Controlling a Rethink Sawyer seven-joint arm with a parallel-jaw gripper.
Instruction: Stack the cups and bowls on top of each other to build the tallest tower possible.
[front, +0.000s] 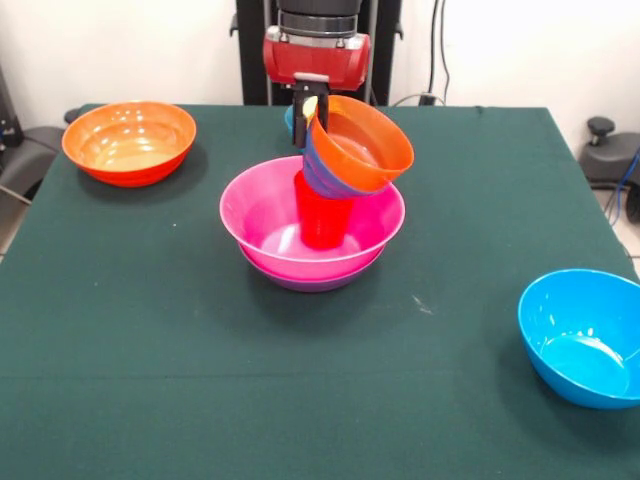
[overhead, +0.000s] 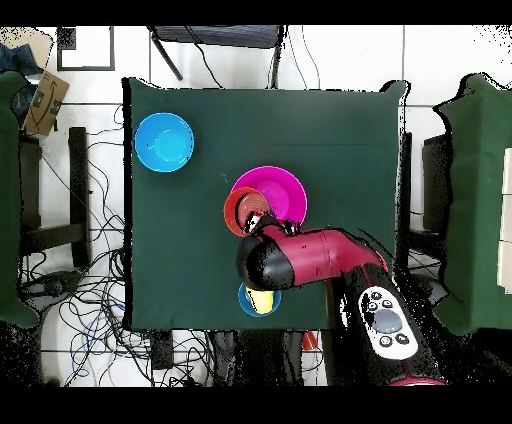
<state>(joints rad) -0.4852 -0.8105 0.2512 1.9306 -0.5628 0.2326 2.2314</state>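
The tower (front: 318, 225) stands near the middle of the green-clothed table (front: 150, 330): a large glossy pink plastic bowl (front: 270, 222) sits nested in a medium purple bowl (front: 315, 282), of which only a rim and underside show beneath it. Inside the pink bowl a small red plastic cup (front: 322, 215) stands upright. Above the red cup, a small orange bowl (front: 362, 140) nested in a small blue bowl (front: 325, 175) is held steeply tilted, its mouth turned toward the camera's right in the front view. The black gripper (front: 308, 112) of the red arm pinches the far rim of this tilted pair, fingers closed on it. Just behind the gripper another small blue bowl (overhead: 259, 298) holds a yellow cup (overhead: 262, 302), seen best from overhead. A large orange bowl (front: 129, 142) rests alone at the far corner, well apart from the tower, and a medium bright blue bowl (front: 583, 336) lies near the opposite, nearer edge.
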